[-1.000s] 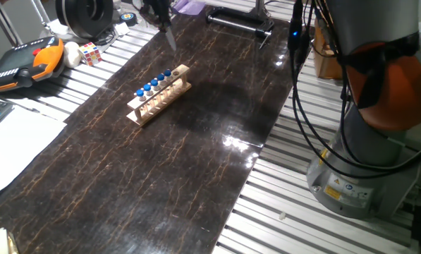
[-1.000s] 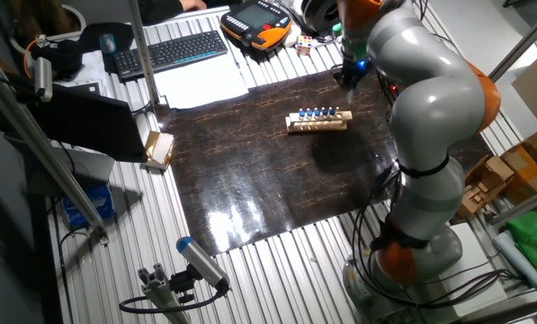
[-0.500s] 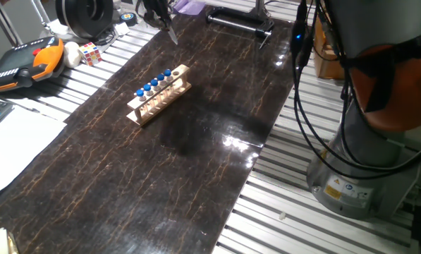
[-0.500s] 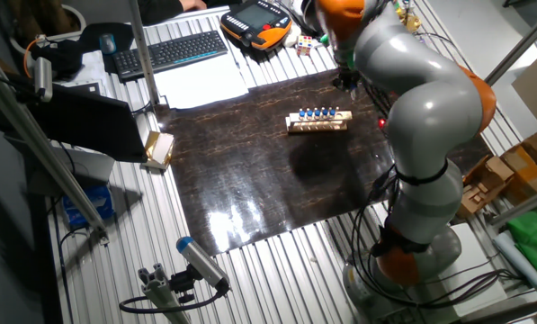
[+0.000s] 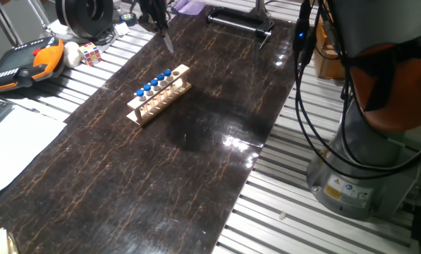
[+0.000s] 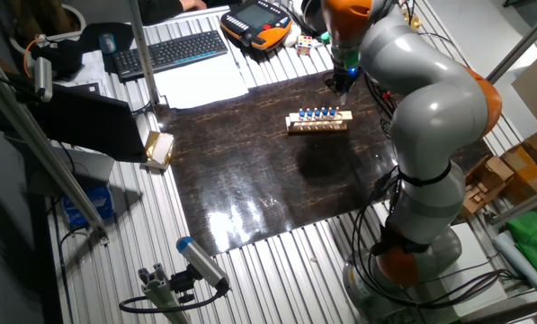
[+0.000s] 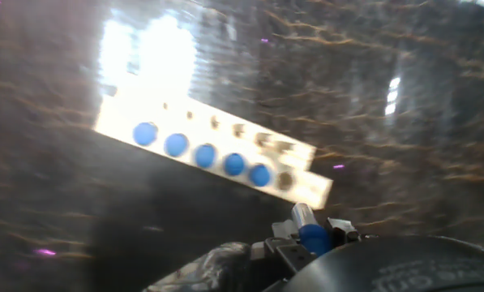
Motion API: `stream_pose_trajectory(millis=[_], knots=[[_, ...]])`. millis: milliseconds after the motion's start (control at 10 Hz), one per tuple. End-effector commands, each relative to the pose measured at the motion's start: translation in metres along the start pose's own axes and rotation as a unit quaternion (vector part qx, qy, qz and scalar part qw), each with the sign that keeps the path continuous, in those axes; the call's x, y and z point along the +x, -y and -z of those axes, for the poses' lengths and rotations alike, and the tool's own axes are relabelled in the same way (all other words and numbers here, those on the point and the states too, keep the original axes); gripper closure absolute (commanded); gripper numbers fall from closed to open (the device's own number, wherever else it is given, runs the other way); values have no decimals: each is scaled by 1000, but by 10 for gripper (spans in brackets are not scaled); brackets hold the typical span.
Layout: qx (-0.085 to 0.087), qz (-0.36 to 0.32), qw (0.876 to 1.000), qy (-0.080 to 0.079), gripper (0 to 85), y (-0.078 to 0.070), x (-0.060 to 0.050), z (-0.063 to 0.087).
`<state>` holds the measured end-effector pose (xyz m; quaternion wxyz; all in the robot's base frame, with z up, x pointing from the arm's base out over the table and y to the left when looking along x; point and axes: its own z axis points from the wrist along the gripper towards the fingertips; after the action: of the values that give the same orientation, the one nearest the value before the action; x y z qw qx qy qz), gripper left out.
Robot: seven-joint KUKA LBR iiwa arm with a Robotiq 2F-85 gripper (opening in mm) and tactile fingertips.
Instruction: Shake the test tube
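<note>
Overhead, we see a dark marbled table mat (image 5: 196, 141) with a light wooden rack (image 5: 159, 94) lying on it, well left of the grey robot base (image 5: 365, 169). Five blue-capped tubes (image 5: 152, 84) stand in a row in the rack; the hole at its far end is open. At the far edge of the mat, up above the rack and apart from it, we see the gripper (image 5: 161, 27) pinching the test tube (image 5: 168, 40), which hangs tilted below the fingers with its clear body pointing down toward the mat. From the hand view, the blue cap of the test tube (image 7: 313, 237) sits clamped between the dark fingers (image 7: 282, 253), with the rack (image 7: 225, 154) blurred beyond. In the other fixed view, the arm (image 6: 412, 81) arches to the right of the rack (image 6: 318, 121). An orange handheld controller (image 5: 23, 60) and a colour cube (image 5: 90, 52) lie far left, off the mat.
</note>
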<state>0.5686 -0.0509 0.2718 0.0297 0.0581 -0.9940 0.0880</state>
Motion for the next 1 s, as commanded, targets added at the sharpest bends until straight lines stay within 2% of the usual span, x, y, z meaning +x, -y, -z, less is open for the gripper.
stream_pose_trajectory(millis=[0,100,400,600,700,900], knots=[[-73,-55,996,-1,803,-11,2,2],[-94,-77,993,1,803,-18,3,3],[-135,-117,984,11,807,-32,6,-2],[-146,-128,981,14,807,-38,6,-4],[-143,-125,982,15,807,-37,5,-4],[-99,-86,991,10,797,-27,2,-5]])
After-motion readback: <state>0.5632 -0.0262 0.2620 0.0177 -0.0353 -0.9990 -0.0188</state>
